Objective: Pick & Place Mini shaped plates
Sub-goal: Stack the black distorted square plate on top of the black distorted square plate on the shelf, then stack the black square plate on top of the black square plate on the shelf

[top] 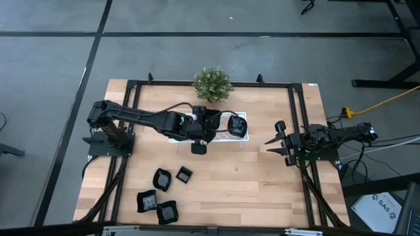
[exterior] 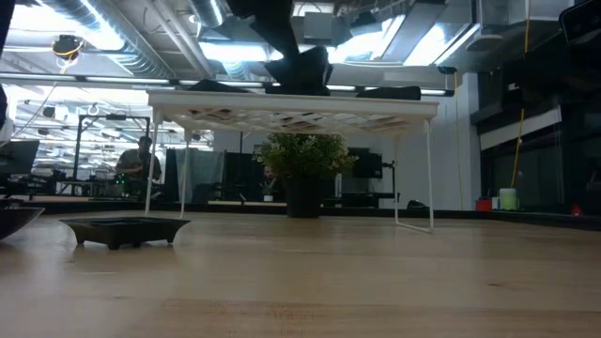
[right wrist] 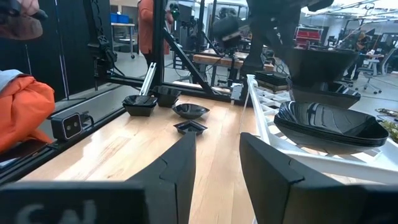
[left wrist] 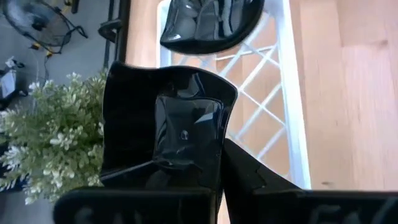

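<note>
2 dark, 6-joint arms; black angular fingers; black cables along the links; green light on the left arm.

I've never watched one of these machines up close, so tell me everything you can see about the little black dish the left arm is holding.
The small black dish is glossy, plastic-looking, squarish with wavy, upturned edges and a raised square centre that catches the light. The left gripper is shut on one edge of it, holding it tilted above the white lattice tray, beside the potted plant. Nothing else appears to touch it. Another black dish already lies on the tray further along. In the high view the held dish hangs over the tray's back part.
</note>
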`<state>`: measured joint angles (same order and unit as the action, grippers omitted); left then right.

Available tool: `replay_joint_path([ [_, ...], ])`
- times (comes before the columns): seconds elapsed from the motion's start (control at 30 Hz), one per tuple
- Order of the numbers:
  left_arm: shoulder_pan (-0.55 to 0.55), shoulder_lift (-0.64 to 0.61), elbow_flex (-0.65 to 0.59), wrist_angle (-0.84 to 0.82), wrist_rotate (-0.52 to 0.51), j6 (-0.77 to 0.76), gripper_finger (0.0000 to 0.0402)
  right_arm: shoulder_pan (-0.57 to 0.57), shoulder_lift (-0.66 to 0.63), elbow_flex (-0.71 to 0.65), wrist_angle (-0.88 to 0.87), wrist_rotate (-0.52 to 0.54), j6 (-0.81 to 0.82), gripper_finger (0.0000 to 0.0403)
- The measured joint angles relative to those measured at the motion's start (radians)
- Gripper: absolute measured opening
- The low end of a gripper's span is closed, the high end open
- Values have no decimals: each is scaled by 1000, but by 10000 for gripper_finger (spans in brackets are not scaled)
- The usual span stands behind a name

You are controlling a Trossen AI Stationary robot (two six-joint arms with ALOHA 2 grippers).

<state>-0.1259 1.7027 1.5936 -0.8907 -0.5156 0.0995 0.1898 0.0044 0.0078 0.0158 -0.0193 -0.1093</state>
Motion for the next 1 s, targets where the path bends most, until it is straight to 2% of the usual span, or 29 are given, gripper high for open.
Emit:
replay_joint_path([
  [0.13,7,4,-1,-9,-22,5,2,0,0,0,0,0,0,124],
  [0.3,22,4,0,-9,11,-5,7,0,0,0,0,0,0,124],
  [1.0,30,3,0,-12,13,-34,93,0,0,0,0,0,0,124],
])
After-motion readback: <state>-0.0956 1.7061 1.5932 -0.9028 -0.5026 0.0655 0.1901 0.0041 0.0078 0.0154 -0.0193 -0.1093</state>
